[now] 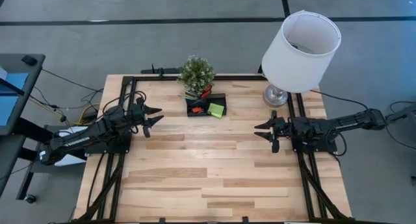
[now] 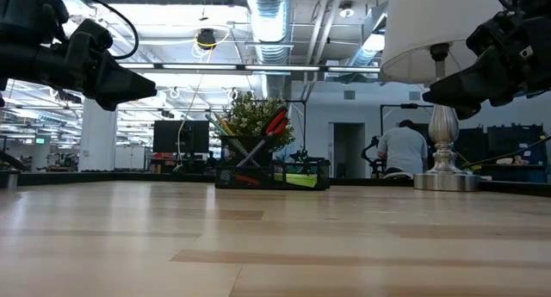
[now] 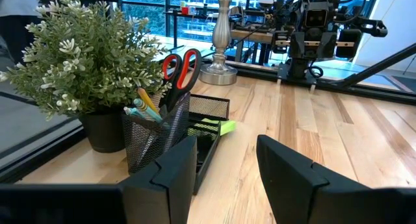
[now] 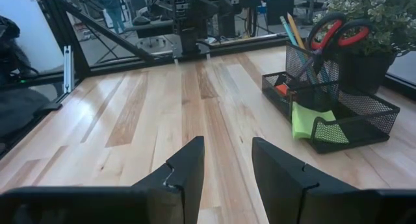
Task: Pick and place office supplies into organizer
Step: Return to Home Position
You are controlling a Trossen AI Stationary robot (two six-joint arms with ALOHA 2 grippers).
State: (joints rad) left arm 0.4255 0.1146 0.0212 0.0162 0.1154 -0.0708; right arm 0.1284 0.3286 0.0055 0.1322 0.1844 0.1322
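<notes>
The left gripper (image 1: 153,117) and right gripper (image 1: 264,134) were held spread, empty, clear of the organizer (image 1: 193,111) ahead between them — judged filled, scissors (image 3: 177,86) stood upright inside.

My left gripper (image 1: 155,117): fingers apart, raised by the table (image 1: 195,185) left edge.
My right gripper (image 1: 261,130): fingers apart, raised by right edge.

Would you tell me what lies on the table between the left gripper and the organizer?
Nothing: in the high view only bare table separates the left gripper from the organizer.
</notes>
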